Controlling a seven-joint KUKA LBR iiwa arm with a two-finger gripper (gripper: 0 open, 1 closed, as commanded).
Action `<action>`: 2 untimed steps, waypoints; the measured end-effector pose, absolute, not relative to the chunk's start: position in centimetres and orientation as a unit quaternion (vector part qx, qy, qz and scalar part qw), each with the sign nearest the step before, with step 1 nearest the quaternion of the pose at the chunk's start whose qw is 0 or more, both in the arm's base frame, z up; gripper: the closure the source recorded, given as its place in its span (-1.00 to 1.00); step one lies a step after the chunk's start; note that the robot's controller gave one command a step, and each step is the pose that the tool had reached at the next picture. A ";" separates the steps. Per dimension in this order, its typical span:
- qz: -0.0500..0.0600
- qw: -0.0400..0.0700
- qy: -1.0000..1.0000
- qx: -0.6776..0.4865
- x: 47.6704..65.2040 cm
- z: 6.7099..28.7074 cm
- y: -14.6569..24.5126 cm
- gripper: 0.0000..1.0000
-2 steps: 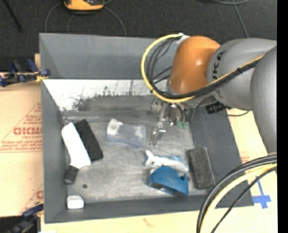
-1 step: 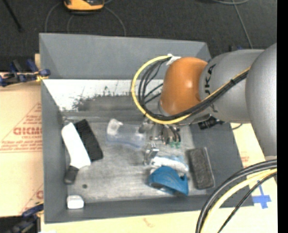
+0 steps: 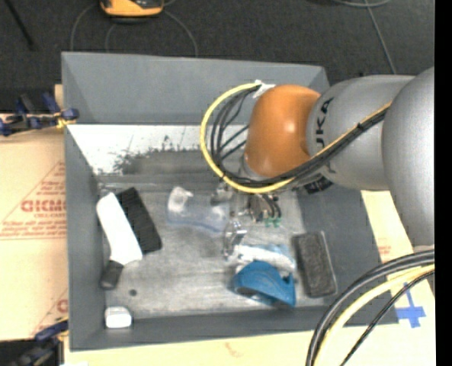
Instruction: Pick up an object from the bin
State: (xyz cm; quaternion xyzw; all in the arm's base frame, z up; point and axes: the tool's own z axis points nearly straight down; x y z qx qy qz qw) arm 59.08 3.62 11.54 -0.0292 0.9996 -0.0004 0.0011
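My gripper hangs below the orange wrist cover in the middle of the bin, low over the floor. Just to its left lies a clear bluish plastic piece, with a small clear cup-like thing beyond it. Right below the gripper lies a blue rounded object with a white crumpled piece on its upper edge. The gripper's tip sits between the clear piece and the white piece, close to both; whether it touches either is hidden.
A dark grey rectangular block lies by the right wall. At the left lie a white oblong block, a black bar against it and a small dark piece. A small white block sits in the front left corner.
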 end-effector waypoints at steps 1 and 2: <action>0.001 0.003 0.998 0.066 58.8 9.1 4.7 -1.00; 0.001 0.018 0.994 0.105 58.6 8.0 5.5 1.00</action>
